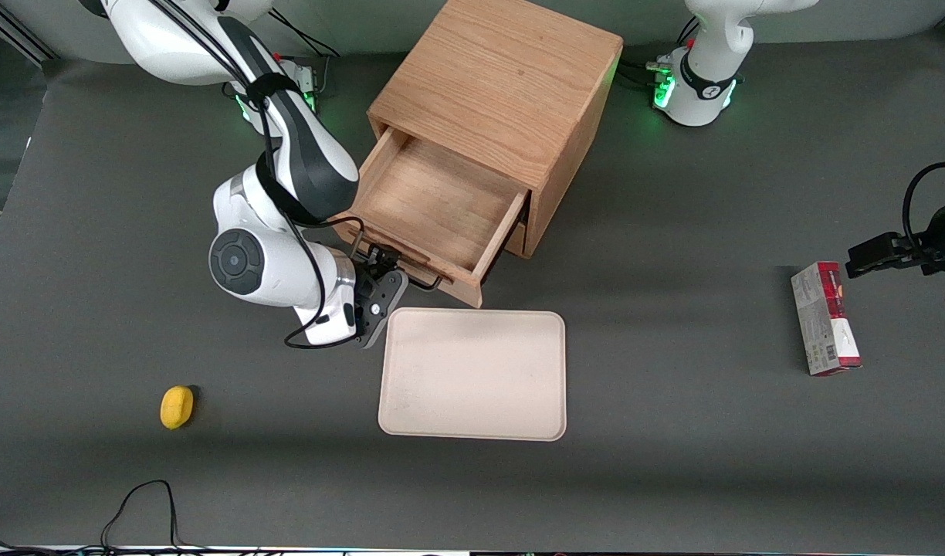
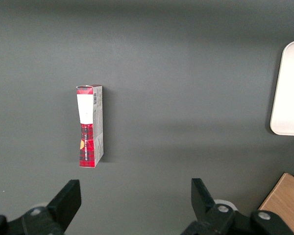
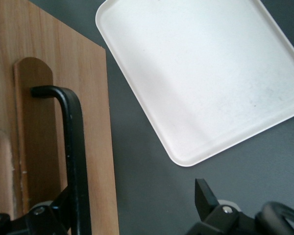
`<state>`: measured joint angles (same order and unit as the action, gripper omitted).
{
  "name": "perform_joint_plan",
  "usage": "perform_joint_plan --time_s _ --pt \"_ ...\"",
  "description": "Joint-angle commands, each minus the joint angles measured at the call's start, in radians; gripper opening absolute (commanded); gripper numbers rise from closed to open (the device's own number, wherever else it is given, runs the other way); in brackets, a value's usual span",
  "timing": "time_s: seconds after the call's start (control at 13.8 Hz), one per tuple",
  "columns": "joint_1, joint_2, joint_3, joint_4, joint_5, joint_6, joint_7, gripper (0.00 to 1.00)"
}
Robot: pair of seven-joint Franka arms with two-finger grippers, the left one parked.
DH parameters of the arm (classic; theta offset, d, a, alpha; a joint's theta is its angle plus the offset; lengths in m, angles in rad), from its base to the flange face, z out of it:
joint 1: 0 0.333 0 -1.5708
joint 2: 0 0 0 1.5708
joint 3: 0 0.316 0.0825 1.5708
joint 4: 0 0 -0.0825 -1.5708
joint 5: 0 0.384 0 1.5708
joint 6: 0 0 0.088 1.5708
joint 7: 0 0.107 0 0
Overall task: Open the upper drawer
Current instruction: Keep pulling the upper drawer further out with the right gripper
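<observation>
Standing pulled well out of the light oak cube cabinet (image 1: pixel 511 85), the shallow wooden upper drawer (image 1: pixel 434 205) shows its bare tray floor to the front camera. Its long black wire bar handle (image 3: pixel 73 147) runs along the drawer front, which faces the front camera at an angle. The right arm's black two-finger gripper (image 1: pixel 380 266) sits at that handle, at the end toward the working arm's side of the table. In the right wrist view its fingers (image 3: pixel 204 195) are spread wide: one lies at the handle against the drawer front, the other stands apart over the dark grey table (image 1: pixel 673 463), so nothing is clamped. A pale cream rectangular tray (image 1: pixel 472 374) rests just nearer the front camera than the drawer. A small yellow rounded object (image 1: pixel 177 406) lies toward the working arm's end, and a red-and-white carton (image 1: pixel 824 318) toward the parked arm's end.
</observation>
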<state>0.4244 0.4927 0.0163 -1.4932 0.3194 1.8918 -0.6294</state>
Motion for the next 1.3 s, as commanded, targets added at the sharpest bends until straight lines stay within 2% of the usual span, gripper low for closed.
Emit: perform_joint_plan --time_s 0.0,0.29,1.23 --pt "-0.012 0.021 0.001 0.045 -0.017 -0.014 -0.024 1.0" --pt "-0.024 0.023 0.001 0.065 -0.054 -0.016 -0.026 1.0" --pt "-0.038 0.058 0.001 0.123 -0.056 -0.022 -0.024 1.0"
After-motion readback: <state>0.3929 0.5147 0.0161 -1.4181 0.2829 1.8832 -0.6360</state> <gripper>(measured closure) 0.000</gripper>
